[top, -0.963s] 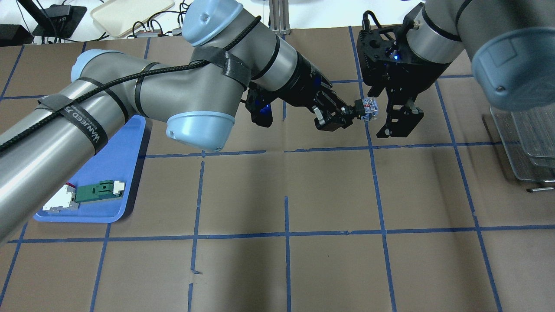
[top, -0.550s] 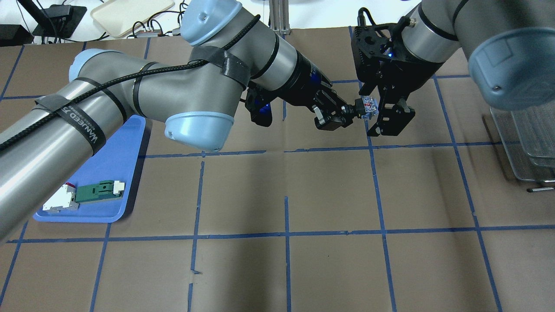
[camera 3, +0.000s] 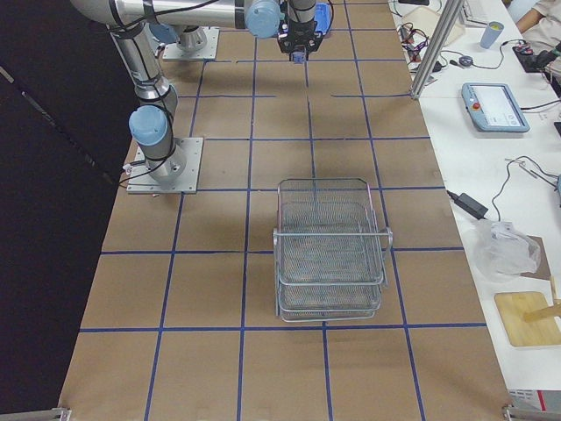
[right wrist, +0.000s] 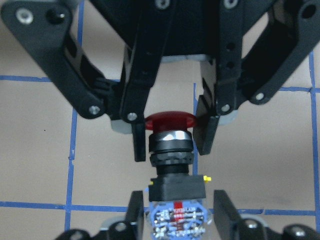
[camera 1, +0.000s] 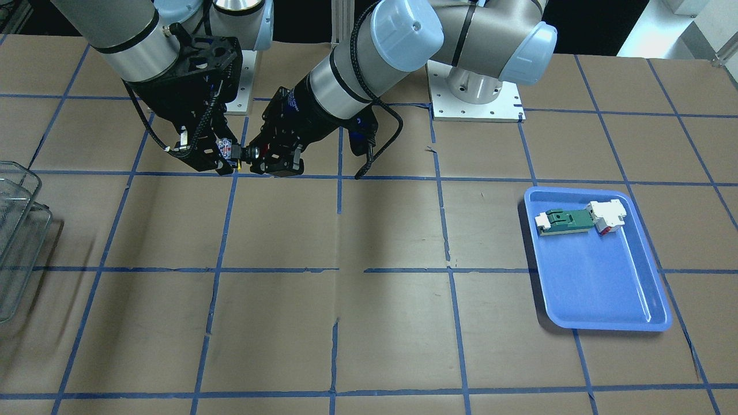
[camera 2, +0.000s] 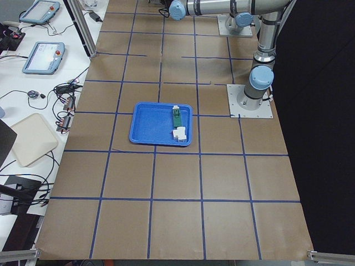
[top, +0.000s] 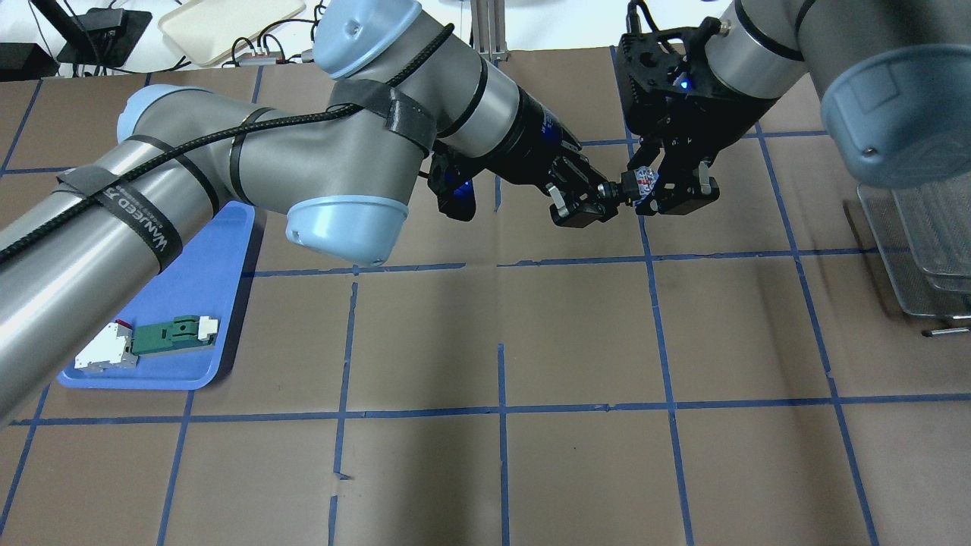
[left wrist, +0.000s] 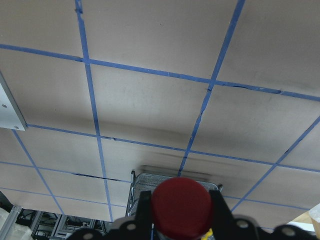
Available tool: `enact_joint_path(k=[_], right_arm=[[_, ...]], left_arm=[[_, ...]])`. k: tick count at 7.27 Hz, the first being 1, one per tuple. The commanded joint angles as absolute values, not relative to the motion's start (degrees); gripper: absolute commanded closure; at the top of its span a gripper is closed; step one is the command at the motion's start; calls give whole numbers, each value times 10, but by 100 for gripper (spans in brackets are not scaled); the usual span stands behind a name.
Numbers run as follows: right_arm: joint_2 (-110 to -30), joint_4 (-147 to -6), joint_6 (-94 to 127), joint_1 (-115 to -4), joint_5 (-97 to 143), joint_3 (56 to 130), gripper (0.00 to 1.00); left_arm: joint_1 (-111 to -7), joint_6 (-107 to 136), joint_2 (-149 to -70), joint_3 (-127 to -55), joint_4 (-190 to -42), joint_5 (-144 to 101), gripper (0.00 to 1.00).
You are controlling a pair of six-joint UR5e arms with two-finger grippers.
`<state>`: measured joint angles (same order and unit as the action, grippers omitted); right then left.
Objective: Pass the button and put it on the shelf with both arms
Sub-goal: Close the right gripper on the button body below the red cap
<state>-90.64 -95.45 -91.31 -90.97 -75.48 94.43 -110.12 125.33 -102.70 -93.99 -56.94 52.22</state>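
The button [top: 641, 186] hangs in the air between my two grippers, above the table's far middle. My left gripper [top: 603, 196] is shut on the sides of its red head, with the silver-and-black collar sticking out beyond. My right gripper [top: 658, 189] has its jaws on either side of the blue-and-clear block [right wrist: 176, 220], with thin gaps still showing. In the left wrist view the red head [left wrist: 181, 207] fills the bottom middle. The shelf [camera 3: 331, 254] stands on the table at my right, partly in the overhead view [top: 910, 250].
A blue tray [top: 190, 303] at my left holds a green-and-white flat part [top: 173, 334] and a white block with a red tab [top: 106, 353]. Brown paper with a blue tape grid covers the table. My left arm reaches across the far half.
My right gripper has moved left onto the button's block and its jaws have narrowed from wide open. My left gripper has kept its hold and stayed nearly still.
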Motion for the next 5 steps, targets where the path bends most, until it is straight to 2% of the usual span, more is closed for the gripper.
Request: enact_joint_path(k=[1,3,4,5], right_arm=[[-906,-956,-914,-910,-758,944,100],[-906,-956,-914,-910,-758,943,100],[-906,-956,-914,-910,-758,944,100],[-906,-956,-914,-910,-758,944,100]], left_arm=[[-1101,1253,-1027,-940,-570,522,100],[-1100,1252,-1024,-940,-569,522,100],[-1101,1254,-1021,-940,-571,526,51],[-1101,1271,-1021,-940,-569,524,26]])
